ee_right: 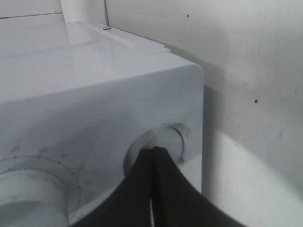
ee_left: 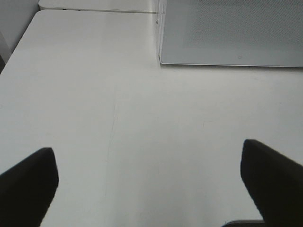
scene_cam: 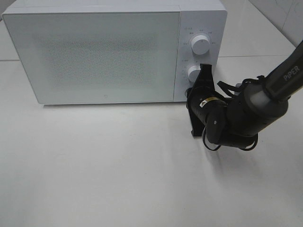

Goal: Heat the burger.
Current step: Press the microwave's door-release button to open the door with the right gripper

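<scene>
Right end effector (scene_cam: 202,71) (ee_right: 154,150): clenched, fingers pressed flat together with nothing between them. Tip sits against the lower knob (scene_cam: 191,74) (ee_right: 173,139) on the microwave (scene_cam: 118,4) (ee_right: 94,104); in the right wrist view the dark fingers meet the knob's rim. Cannot tell whether they press it or only touch it. The end effector is turned on edge, its body hanging down in front of the panel's lower corner. Cables loop around the wrist behind it.

Right arm (scene_cam: 265,94) comes in from the right edge, marked "PIPER", elbow low over the tabletop (scene_cam: 118,165) (ee_left: 118,118).

Upper knob (scene_cam: 200,43) (ee_right: 23,194): apart from the end effector, white, tick marks around it.

Left end effector (ee_left: 147,151): released, the two dark fingers spread wide, hovering over bare tabletop with nothing between them. It faces the microwave's front lower corner (ee_left: 232,33), well apart from it. It does not show in the high view.

Microwave: white, at the back of the tabletop. Door (scene_cam: 94,52) shut, pale panel with a speckled window; nothing can be made out through it.

Burger: not visible in any view, so its place cannot be told.
</scene>
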